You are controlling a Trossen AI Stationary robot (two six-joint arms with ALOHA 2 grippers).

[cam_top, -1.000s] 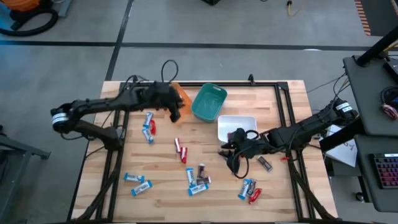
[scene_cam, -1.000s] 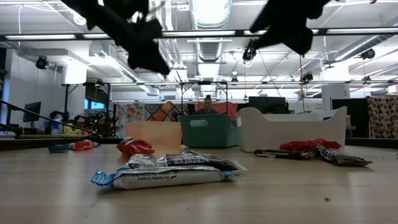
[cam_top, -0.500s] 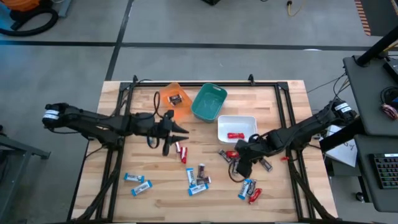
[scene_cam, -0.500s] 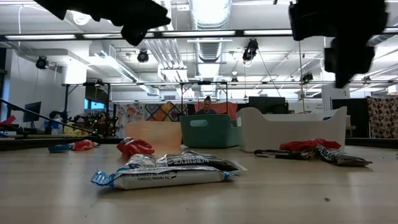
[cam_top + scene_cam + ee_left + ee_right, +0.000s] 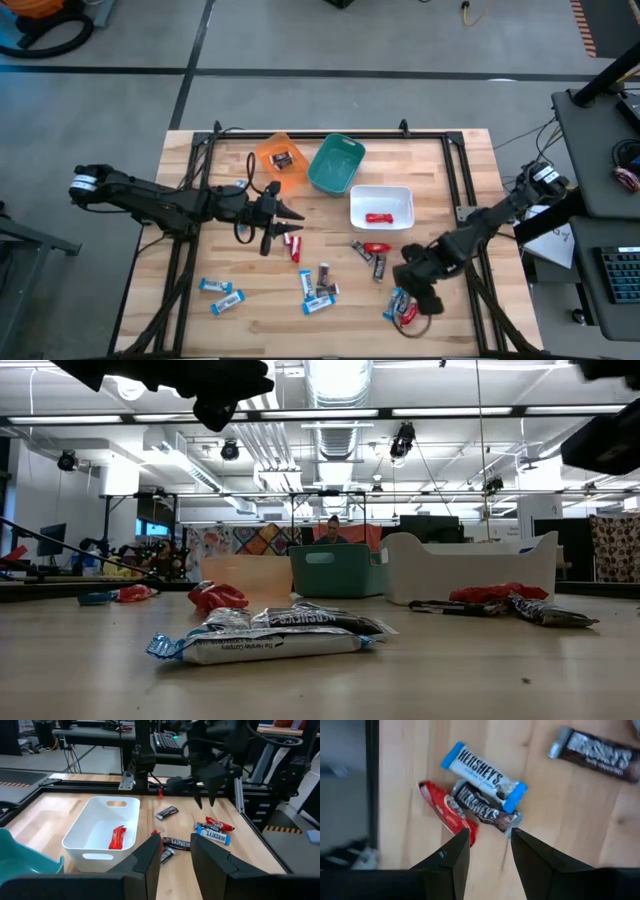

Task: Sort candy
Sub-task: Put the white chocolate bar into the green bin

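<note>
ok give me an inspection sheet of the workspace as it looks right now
surface: wooden table, black frame rails.
job's things: candy loose on the wood; one red bar in the white bin, two dark bars in the orange bin; teal bin looks empty.
clutter: nothing seen.
grippers: left gripper open, empty, above red bars at mid-table; right gripper open, empty, over a blue, dark and red cluster.
cables: black loops beside the left arm.
surroundings: open workshop; person seated far behind.

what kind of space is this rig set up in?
Looks like a robotics lab or workshop: a wooden table in a metal frame, open ceiling with ducts and strip lights, and a keyboard on a bench beyond it.
</note>
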